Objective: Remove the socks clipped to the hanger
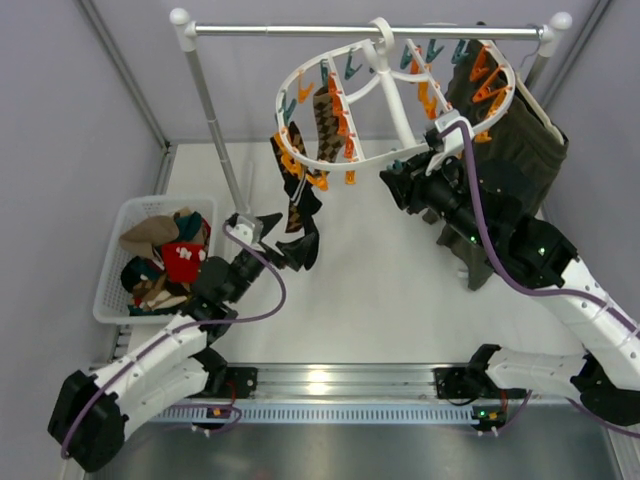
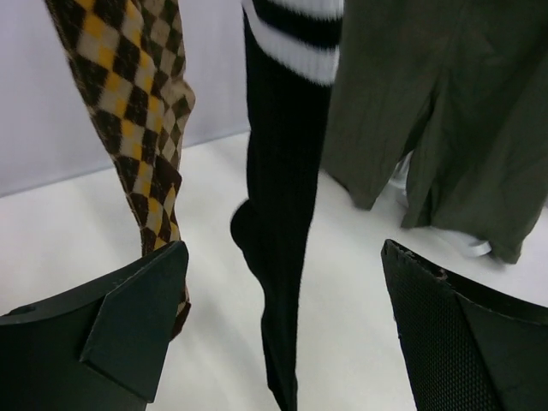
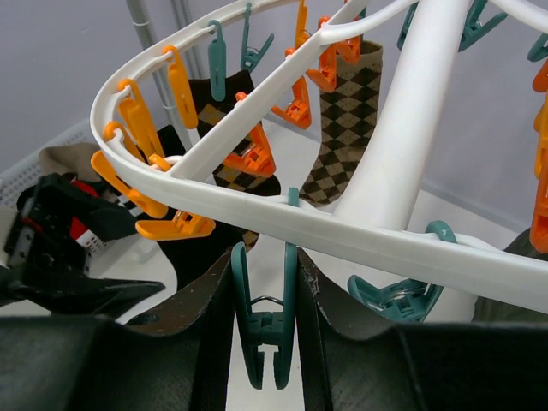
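The round white hanger point(image 1: 392, 95) hangs tilted from the rail, ringed with orange and teal clips. Clipped socks dangle at its left: a brown argyle sock point(image 1: 328, 125) and a black sock point(image 1: 303, 232). In the left wrist view the black sock point(image 2: 287, 214) with white stripes hangs between my wide open fingers point(image 2: 128, 334), and an argyle sock point(image 2: 137, 111) brushes the left one. My left gripper point(image 1: 285, 245) is open around the black sock's lower end. My right gripper point(image 3: 265, 257) is shut on a teal clip point(image 3: 265, 330) under the hanger rim point(image 3: 360, 244).
A white basket point(image 1: 112, 270) at the left holds several loose socks. Dark green shorts point(image 1: 520, 150) hang behind my right arm at the back right. The steel rail point(image 1: 360, 31) and its slanted post point(image 1: 215, 125) stand at the back.
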Tool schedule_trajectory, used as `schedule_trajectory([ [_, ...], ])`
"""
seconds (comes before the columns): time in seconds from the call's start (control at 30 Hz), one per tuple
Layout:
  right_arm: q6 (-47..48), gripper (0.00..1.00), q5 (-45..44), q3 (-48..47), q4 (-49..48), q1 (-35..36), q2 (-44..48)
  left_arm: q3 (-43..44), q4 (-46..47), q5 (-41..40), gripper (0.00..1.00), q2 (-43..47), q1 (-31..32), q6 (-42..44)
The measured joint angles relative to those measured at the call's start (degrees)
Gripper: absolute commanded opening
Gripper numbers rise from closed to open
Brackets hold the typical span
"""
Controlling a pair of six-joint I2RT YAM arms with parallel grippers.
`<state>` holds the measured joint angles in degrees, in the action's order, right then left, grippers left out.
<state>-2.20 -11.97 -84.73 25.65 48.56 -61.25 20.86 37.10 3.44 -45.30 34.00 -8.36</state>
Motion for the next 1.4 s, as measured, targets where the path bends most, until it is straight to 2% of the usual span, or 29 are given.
schedule_trajectory([
  [0.03,-0.04,0.28,0.11,0.00,-0.02,0.00,-0.02,0.02,1.77,-0.24,0.95,-2.16,0.44,0.74],
  [0.13,-0.50,0.29,0.72,0.00,-0.33,0.00,-0.07,0.04,4.55,-1.92,0.78,-9.16,1.22,2.16],
  [0.17,-0.59,0.29,0.92,0.00,-0.52,0.00,-0.07,0.07,5.35,-2.67,0.71,-10.73,1.31,2.51],
  [0.2,-0.76,0.30,1.16,0.00,-0.76,0.00,-0.07,0.15,6.25,-3.65,0.59,-12.66,1.33,2.78],
  [0.27,-1.05,0.32,1.62,0.00,-0.90,0.00,-0.07,0.81,7.96,-5.53,0.46,-16.13,1.31,3.37],
  [0.3,-1.20,0.33,1.88,0.00,-0.90,0.00,-0.04,1.31,8.81,-6.47,0.32,-17.77,1.31,3.58],
  [0.4,-1.88,0.36,2.91,0.02,-0.90,0.00,0.02,3.54,10.29,-8.48,0.19,-21.75,1.31,4.13],
  [0.43,-2.08,0.37,3.17,0.15,-1.05,0.00,0.13,4.35,10.75,-8.98,0.05,-22.71,1.31,4.26],
  [0.47,-2.16,0.40,3.37,0.57,-1.33,0.00,0.42,5.09,11.17,-9.22,0.00,-23.45,1.31,4.17],
  [0.57,-2.91,0.70,4.66,1.97,-1.09,0.00,1.55,6.25,12.17,-9.97,0.00,-24.24,1.40,4.66],
  [0.6,-3.23,0.88,4.96,2.27,-0.98,0.00,1.88,6.32,12.55,-10.36,0.00,-24.22,1.49,4.66],
  [0.63,-3.54,0.97,5.38,2.36,-0.72,0.00,2.05,6.32,12.83,-10.69,0.00,-24.20,1.66,4.68],
  [0.67,-3.69,0.99,5.92,2.58,-0.68,0.00,2.40,6.32,12.94,-11.21,0.00,-24.20,2.01,4.76],
  [0.93,-5.84,0.99,13.68,2.60,1.31,0.00,6.54,6.32,13.03,-19.06,0.00,-21.46,9.94,7.78],
  [1.1,-7.89,0.99,19.80,1.22,2.91,0.00,8.70,6.51,13.75,-28.44,0.00,-19.89,21.27,13.07],
  [1.27,-9.03,0.99,24.83,-6.21,5.62,0.02,4.50,10.36,13.88,-36.57,0.00,-22.43,31.36,19.26],
  [1.4,-9.42,0.99,25.79,-10.86,7.52,0.48,-0.04,15.28,14.12,-40.83,0.00,-26.25,36.48,23.87],
])
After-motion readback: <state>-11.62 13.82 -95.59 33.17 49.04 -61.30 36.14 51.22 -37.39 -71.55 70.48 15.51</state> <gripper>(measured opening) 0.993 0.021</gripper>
